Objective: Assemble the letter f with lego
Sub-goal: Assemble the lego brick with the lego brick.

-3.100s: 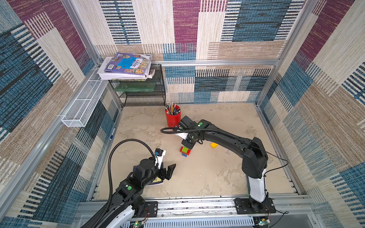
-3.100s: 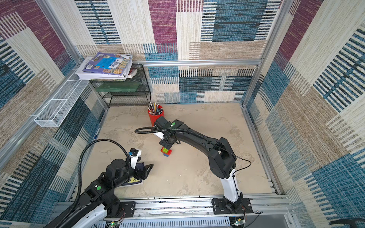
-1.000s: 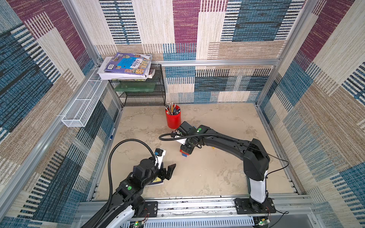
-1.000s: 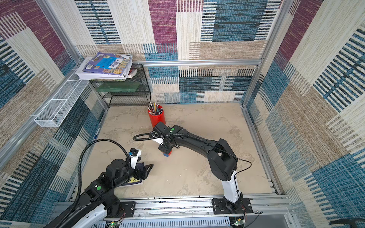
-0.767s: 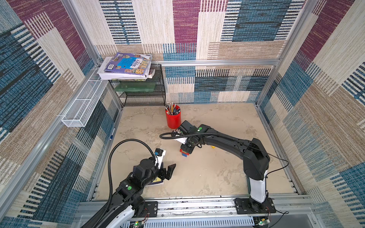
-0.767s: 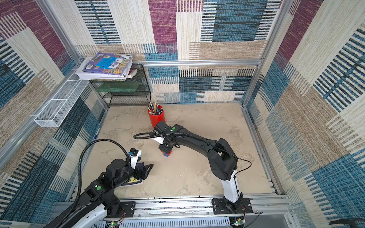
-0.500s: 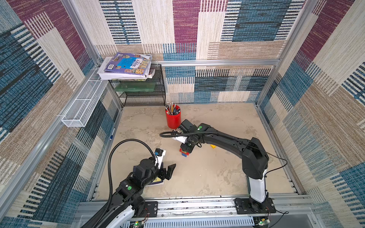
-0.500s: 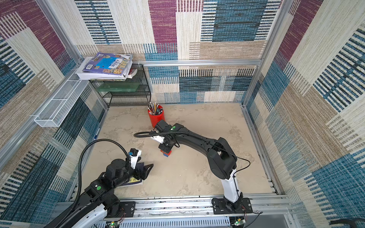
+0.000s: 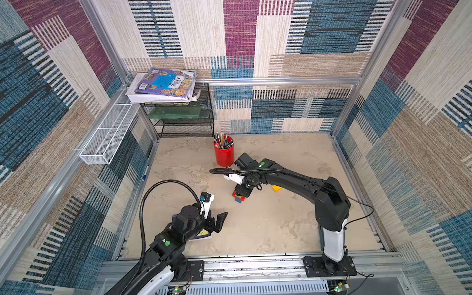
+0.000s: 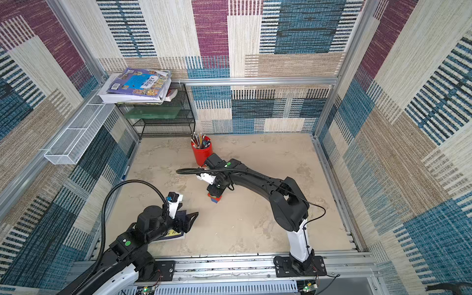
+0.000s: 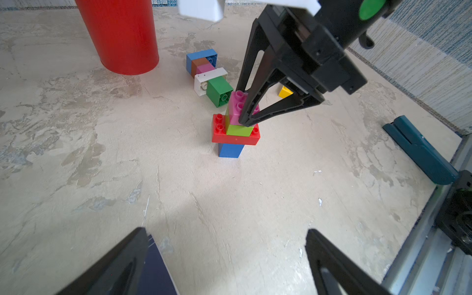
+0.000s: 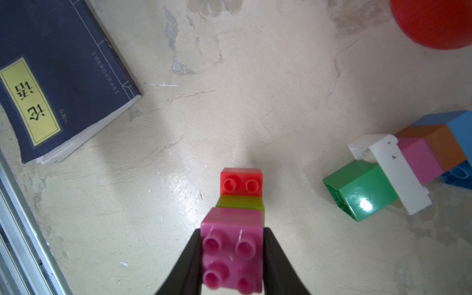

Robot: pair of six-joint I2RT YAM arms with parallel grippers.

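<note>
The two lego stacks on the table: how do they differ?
The upright stack stands on its blue base; the lying stack, by the red cup, rests on its side. The upright stack has four bricks, blue, red, lime, pink; the lying stack five, blue, brown, pink, white, green. The right end effector grips the upright stack's pink brick; nothing touches the lying stack. Both include blue and pink bricks.

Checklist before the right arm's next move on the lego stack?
1. Right gripper shut on pink brick, fingers on opposite sides: ok.
2. Pink brick fully seated on lime brick: cannot tell, a finger hides part of the seam.
3. Stack upright on blue brick: ok.
4. Left gripper open, apart from stack: ok.
5. Side-lying assembly and yellow brick apart from stack: ok.
</note>
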